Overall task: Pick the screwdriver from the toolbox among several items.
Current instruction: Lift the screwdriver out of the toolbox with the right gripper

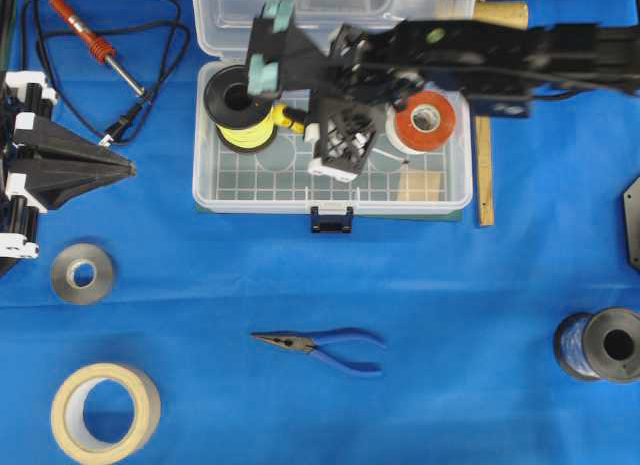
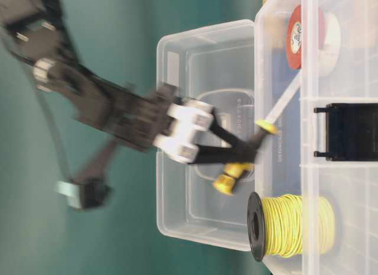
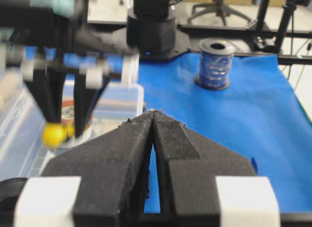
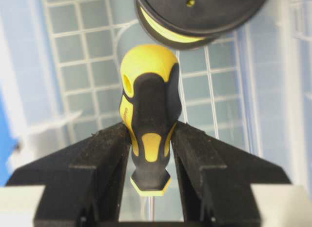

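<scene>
The screwdriver (image 4: 148, 114) has a chunky yellow-and-black handle, and my right gripper (image 4: 150, 134) is shut on it. In the overhead view the right gripper (image 1: 300, 123) reaches into the clear toolbox (image 1: 330, 203), and only a bit of yellow handle (image 1: 290, 117) shows. In the table-level view the right gripper (image 2: 248, 151) holds the handle (image 2: 227, 180) raised, and the silver shaft (image 2: 286, 97) slants into the box. My left gripper (image 1: 130, 168) is shut and empty at the table's left, and it also shows in the left wrist view (image 3: 155, 113).
In the toolbox are a yellow wire spool (image 1: 238, 107) and an orange tape roll (image 1: 425, 120). On the blue cloth lie a red soldering iron (image 1: 95, 45), blue pliers (image 1: 325, 345), a grey roll (image 1: 82, 273), masking tape (image 1: 105, 413), a blue wire spool (image 1: 600, 345) and a wooden mallet (image 1: 485, 170).
</scene>
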### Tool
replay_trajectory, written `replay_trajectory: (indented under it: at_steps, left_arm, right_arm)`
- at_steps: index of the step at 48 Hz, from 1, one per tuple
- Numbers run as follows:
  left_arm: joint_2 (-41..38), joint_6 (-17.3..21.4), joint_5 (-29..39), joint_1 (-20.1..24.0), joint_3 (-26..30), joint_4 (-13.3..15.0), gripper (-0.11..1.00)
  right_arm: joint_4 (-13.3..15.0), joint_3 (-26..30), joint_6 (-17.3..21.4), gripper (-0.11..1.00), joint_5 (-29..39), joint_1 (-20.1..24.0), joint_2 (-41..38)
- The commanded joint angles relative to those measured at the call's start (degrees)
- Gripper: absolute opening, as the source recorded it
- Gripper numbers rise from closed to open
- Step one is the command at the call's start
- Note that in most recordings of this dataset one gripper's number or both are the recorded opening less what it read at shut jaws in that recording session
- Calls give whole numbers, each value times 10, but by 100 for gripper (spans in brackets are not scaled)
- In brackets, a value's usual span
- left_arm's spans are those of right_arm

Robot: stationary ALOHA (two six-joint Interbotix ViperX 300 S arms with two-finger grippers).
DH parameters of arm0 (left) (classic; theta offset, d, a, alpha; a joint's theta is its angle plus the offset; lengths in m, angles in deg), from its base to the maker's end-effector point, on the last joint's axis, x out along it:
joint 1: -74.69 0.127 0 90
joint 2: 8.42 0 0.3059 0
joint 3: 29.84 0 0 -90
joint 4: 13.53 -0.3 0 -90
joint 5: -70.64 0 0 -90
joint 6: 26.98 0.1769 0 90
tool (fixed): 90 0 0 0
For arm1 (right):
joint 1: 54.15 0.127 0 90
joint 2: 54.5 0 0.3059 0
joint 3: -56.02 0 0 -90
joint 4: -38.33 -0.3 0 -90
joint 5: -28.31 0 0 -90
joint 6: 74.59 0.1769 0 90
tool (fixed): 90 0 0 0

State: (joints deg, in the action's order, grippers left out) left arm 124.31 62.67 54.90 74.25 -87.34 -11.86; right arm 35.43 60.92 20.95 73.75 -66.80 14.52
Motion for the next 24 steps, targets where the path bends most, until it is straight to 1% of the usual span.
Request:
replay_trajectory:
  at_steps: [1, 9, 16, 21, 24]
  left_arm:
    - [-2, 0, -4, -2, 6, 1, 0]
    - [-2, 0, -4, -2, 6, 1, 0]
    - [-1, 0, -4, -2, 6, 1, 0]
    - [-1, 0, -4, -2, 6, 1, 0]
    - [-1, 0, -4, -2, 6, 1, 0]
  right_arm:
    - [2, 8, 7, 46, 23, 7, 54]
    - [3, 9, 40, 46, 62, 40, 110]
    - [7, 9, 78, 46, 72, 97, 114]
    - [25, 14, 121, 46, 69, 146, 94]
    - [43, 20, 150, 46, 69, 169, 75]
